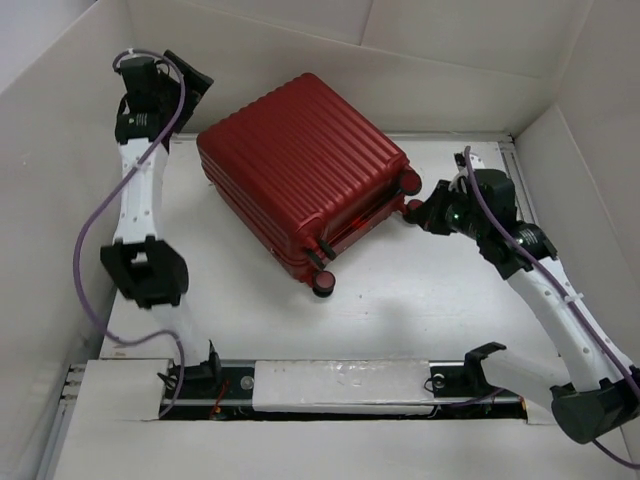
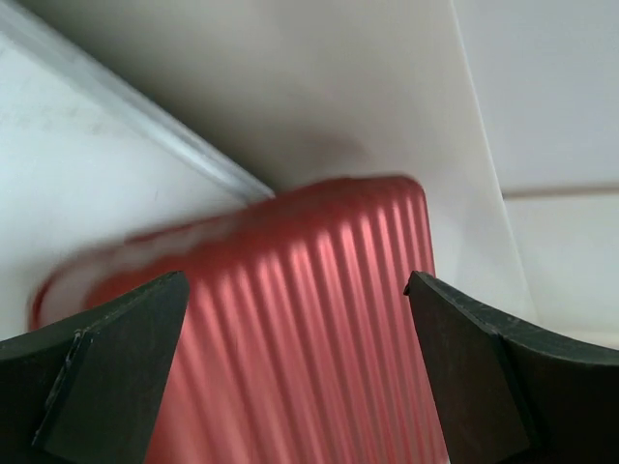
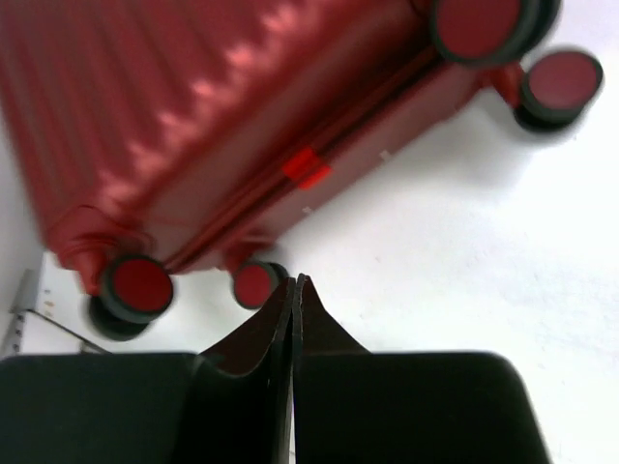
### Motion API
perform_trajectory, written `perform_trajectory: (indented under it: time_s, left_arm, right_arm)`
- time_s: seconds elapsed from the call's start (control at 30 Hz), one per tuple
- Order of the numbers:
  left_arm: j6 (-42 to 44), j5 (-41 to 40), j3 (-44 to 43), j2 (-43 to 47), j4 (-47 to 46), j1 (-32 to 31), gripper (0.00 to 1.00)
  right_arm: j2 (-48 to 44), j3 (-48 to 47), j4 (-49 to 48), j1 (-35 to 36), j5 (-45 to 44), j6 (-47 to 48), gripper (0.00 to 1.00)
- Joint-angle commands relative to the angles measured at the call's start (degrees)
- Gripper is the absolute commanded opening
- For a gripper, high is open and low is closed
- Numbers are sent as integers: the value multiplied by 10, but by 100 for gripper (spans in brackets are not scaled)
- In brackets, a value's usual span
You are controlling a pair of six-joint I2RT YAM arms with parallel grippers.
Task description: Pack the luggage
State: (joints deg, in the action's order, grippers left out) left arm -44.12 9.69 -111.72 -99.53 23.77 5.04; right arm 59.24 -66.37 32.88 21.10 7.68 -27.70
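Observation:
The dark-red ribbed luggage (image 1: 300, 170) lies closed and flat on the white table, turned at an angle, its wheels (image 1: 324, 283) toward the front right. My left gripper (image 1: 190, 75) is open at the case's far left corner, and in the left wrist view the ribbed shell (image 2: 309, 319) fills the space between its fingers (image 2: 106, 367). My right gripper (image 1: 428, 212) is shut and empty, just right of the wheel end. The right wrist view shows the case's side seam (image 3: 309, 164) and its red-hubbed wheels (image 3: 253, 283) just beyond my closed fingertips (image 3: 293, 290).
White walls enclose the table at the back, left and right. A metal rail (image 1: 340, 385) with the arm bases runs along the near edge. A metal strip (image 2: 145, 121) marks the table's far edge by the wall.

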Motion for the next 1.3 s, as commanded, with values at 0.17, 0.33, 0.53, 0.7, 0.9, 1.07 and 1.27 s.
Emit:
perform_trajectory:
  time_s: [0.17,0.33,0.53,0.7,0.9,1.07,1.27]
  left_arm:
    - [-15,119,-250,-252,4,33,89]
    - [-20,216,-240,-320,-78,33,88]
    - [-40,293,-183,-348,-137,33,88]
    - [29,317,1,-271,-193,-14,87]
    - [47,315,317,-90,-276,-80,87]
    - [90,236,486,86,-229,-180,85]
    - [-9,156,708,304,-216,-258,85]
  right_arm:
    - [53,34,-22,-11,21,-17,0]
    - [120,29,-59,-16,32,-38,2]
    - [246,0,-113,-11,-3,-80,2]
    - [362,-58,-144,0,-15,-94,0]
    - [444,-161,-168,35,-10,-47,0]
    - [517,-273,-196,41,96,-34,1]
    - [663,-533,-28,41,159,1,7]
